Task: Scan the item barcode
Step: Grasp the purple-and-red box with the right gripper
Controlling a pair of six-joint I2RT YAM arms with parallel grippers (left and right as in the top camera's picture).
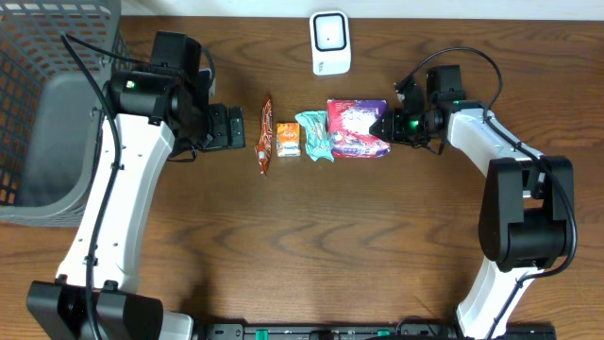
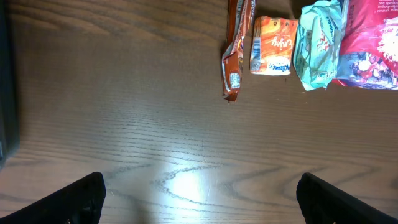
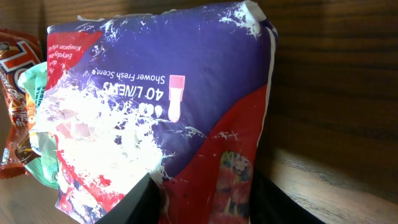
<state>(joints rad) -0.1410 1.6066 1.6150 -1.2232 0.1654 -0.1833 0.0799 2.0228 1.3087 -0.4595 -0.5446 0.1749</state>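
Right gripper has a finger on each side of the packet just in front of it; I cannot tell if it squeezes yet. Grabbing is the step now. Next it likely must lift the packet toward the white scanner, off to one side. The packet looks purple, red and shiny.

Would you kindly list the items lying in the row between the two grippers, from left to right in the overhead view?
orange-brown snack bar → small orange carton → teal packet → purple and red liners pack
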